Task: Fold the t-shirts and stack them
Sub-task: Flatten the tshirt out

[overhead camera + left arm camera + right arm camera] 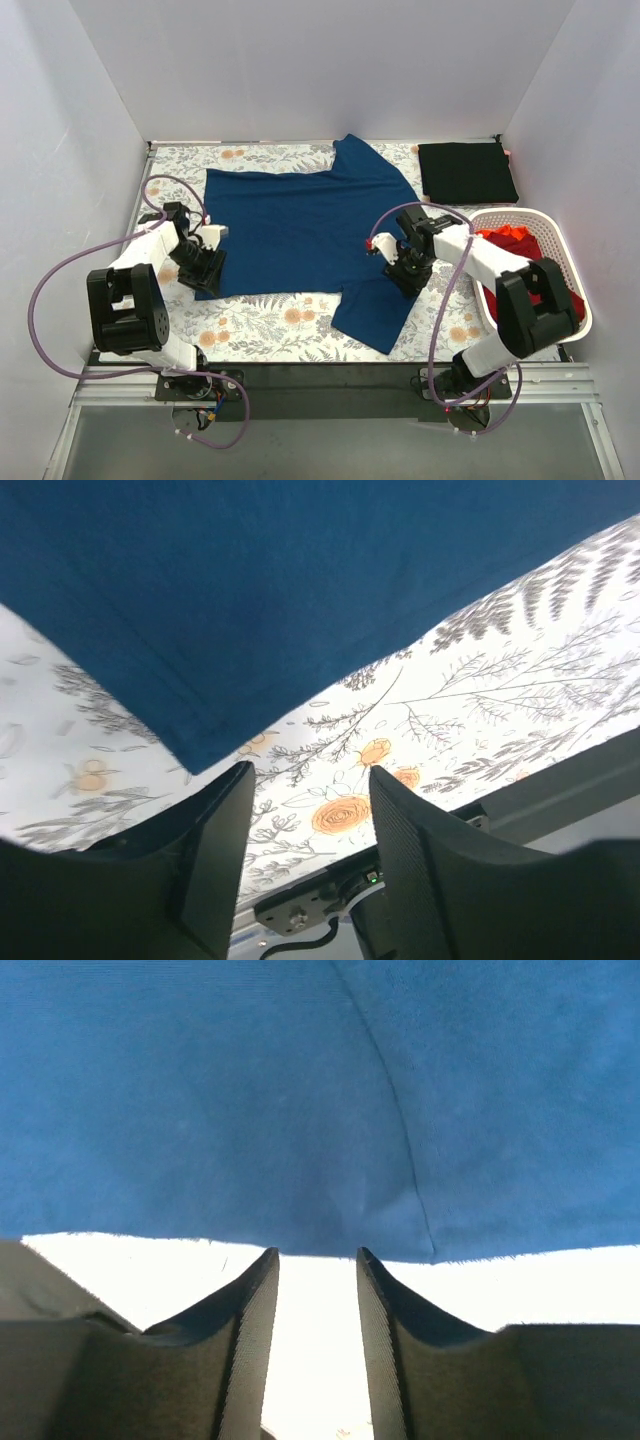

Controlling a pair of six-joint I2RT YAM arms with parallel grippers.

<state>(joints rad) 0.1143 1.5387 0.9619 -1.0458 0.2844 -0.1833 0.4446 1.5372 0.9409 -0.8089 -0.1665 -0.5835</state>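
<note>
A navy blue t-shirt [300, 225] lies spread flat on the floral table cover, plain side up, with one sleeve at the back and one toward the front. A folded black t-shirt [466, 172] lies at the back right. Red and orange shirts [512, 243] sit in the white basket. My left gripper [207, 268] is open at the shirt's front left corner [200, 750], fingertips just short of it. My right gripper [400, 273] is open at the shirt's edge near the front sleeve seam [405, 1160], tips almost touching the cloth edge.
The white slotted basket [560, 270] stands at the right edge beside my right arm. White walls enclose the table on three sides. The floral table cover [280, 320] shows bare in front of the shirt. The table's front rail [560, 790] runs close by the left gripper.
</note>
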